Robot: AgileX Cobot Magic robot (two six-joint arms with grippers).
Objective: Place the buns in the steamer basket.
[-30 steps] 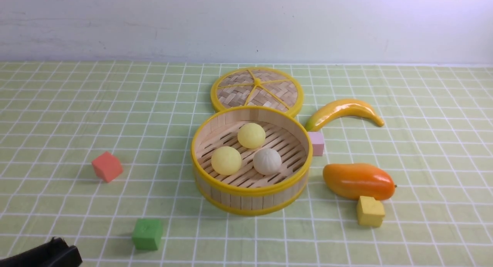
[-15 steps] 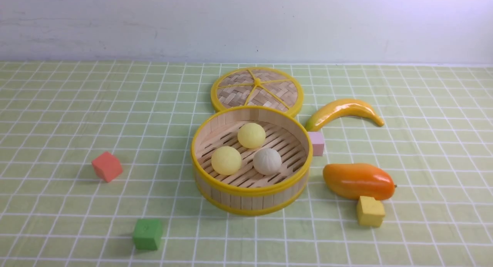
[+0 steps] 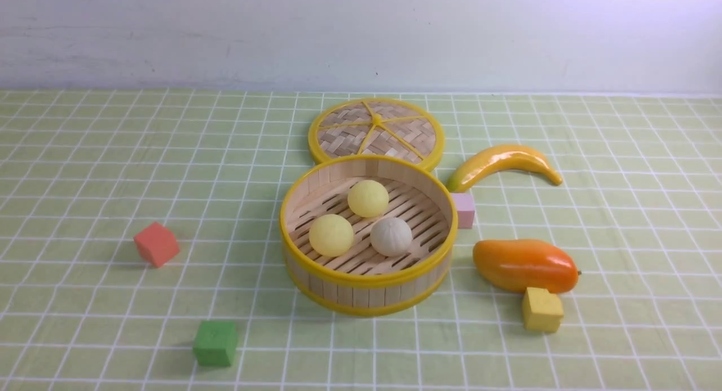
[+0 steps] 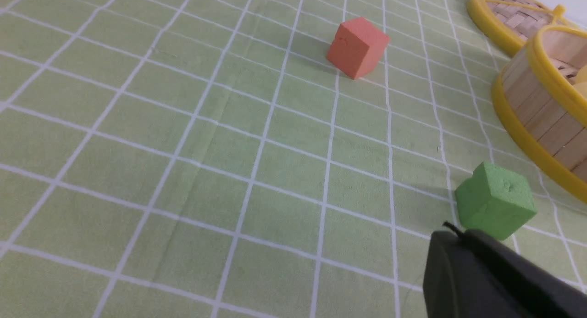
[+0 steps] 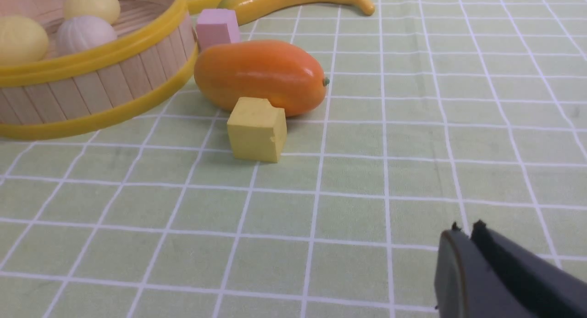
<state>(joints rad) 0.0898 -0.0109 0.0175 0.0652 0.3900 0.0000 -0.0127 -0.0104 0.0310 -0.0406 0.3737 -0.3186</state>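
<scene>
The steamer basket (image 3: 366, 281) stands at the middle of the table. All three buns lie on its slatted floor: two pale yellow buns (image 3: 368, 198) (image 3: 331, 234) and the off-white pleated bun (image 3: 391, 236). The right wrist view shows the basket (image 5: 91, 95) with the pleated bun (image 5: 85, 33) and the yellow buns (image 5: 91, 3) (image 5: 22, 39). The left wrist view shows part of the basket's wall (image 4: 536, 111). My left gripper (image 4: 458, 233) is shut and empty, close to the green cube. My right gripper (image 5: 465, 228) is shut and empty, well away from the basket. Neither gripper shows in the front view.
The flat woven lid (image 3: 376, 132) lies behind the basket. A banana (image 3: 502, 162), a pink cube (image 3: 463, 209), an orange mango (image 3: 524, 265) and a yellow cube (image 3: 542, 309) lie to its right. A red cube (image 3: 156, 244) and a green cube (image 3: 215, 342) lie to its left.
The left arm, seen at the front view's lower left corner a second ago, has drawn back out of that view. The buns and the basket have not moved.
</scene>
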